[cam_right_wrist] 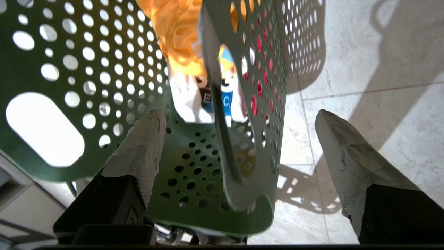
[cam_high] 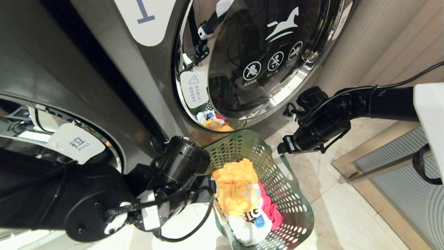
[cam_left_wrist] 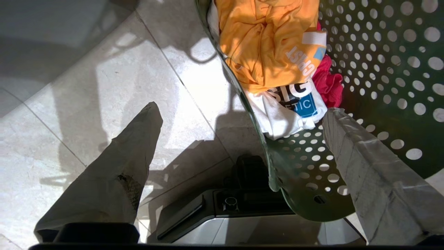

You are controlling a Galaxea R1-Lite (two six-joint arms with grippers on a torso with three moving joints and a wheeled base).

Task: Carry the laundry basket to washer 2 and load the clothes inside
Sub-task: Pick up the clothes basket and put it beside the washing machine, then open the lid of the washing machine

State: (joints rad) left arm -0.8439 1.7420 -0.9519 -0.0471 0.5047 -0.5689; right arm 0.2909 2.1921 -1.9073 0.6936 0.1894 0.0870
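Observation:
The green perforated laundry basket (cam_high: 295,194) stands on the tiled floor before a dark grey washer whose chrome-rimmed door (cam_high: 263,59) with a white horse logo is closed. The label (cam_high: 145,21) beside that door reads like "1"; no "2" shows, so I cannot tell which machine is washer 2. The clothes lie in the basket: a yellow garment (cam_high: 236,187), a white printed shirt (cam_high: 248,227) and a red one (cam_high: 272,208). My left gripper (cam_left_wrist: 241,110) is open astride the basket's rim (cam_left_wrist: 263,139). My right gripper (cam_right_wrist: 238,114) is open astride the opposite rim and handle (cam_right_wrist: 222,139).
A second washer front with a white "PULL" tag (cam_high: 74,144) fills the lower left. A beige wall and a metal threshold with a ribbed mat (cam_high: 392,173) lie to the right. My base (cam_left_wrist: 225,208) sits just below the left gripper.

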